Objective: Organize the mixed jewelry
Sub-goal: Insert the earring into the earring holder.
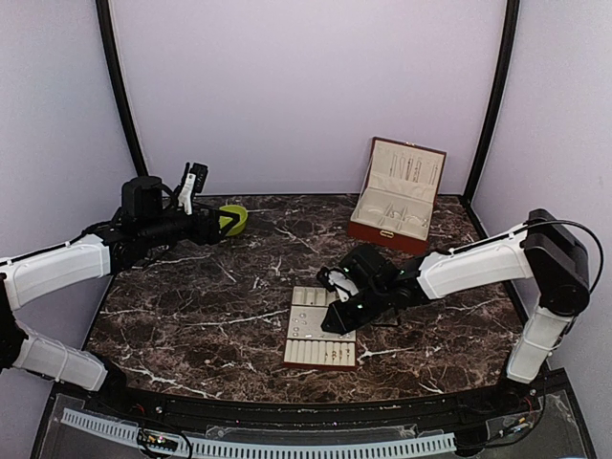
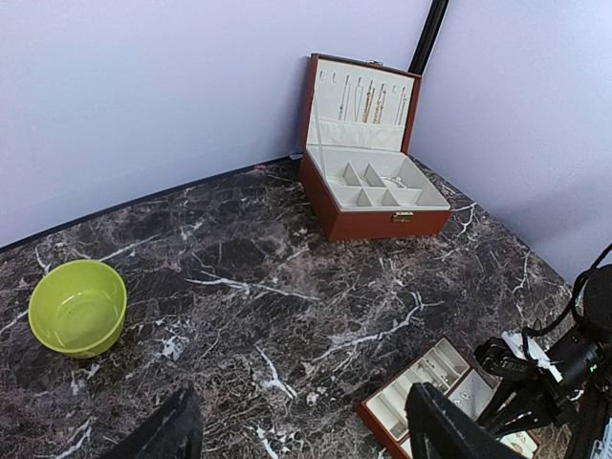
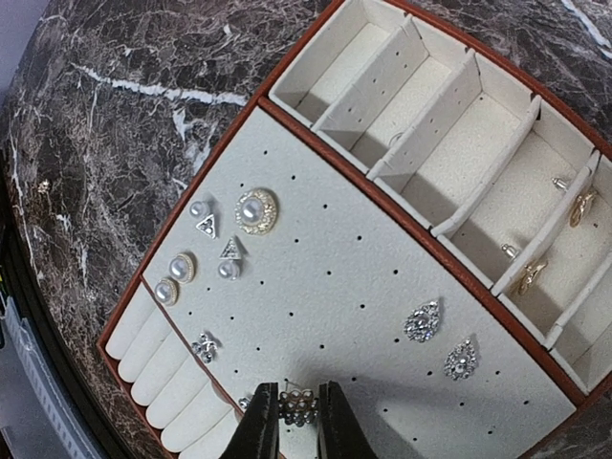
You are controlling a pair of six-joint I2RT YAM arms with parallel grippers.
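Observation:
The mixed jewelry lies on a beige tray (image 3: pixel 335 277) with a brown edge: pearl studs (image 3: pixel 256 210), two teardrop crystal earrings (image 3: pixel 422 320) and gold pieces (image 3: pixel 581 206) in the side compartments. My right gripper (image 3: pixel 297 426) hangs low over the tray's perforated pad, shut on a small sparkly stud (image 3: pixel 298 406). In the top view, the right gripper (image 1: pixel 337 320) is over the middle of the tray (image 1: pixel 318 365). My left gripper (image 2: pixel 301 435) is raised over the table's left side, its fingers (image 2: pixel 449 426) wide apart with nothing between them.
A lime-green bowl (image 2: pixel 78 308) sits at the back left, just beyond the left gripper (image 1: pixel 218 225) in the top view. An open brown jewelry box (image 2: pixel 368 186) with chains (image 2: pixel 368 96) hanging in its lid stands at the back right. Padded ring rolls (image 3: pixel 158 368) fill the tray's near end.

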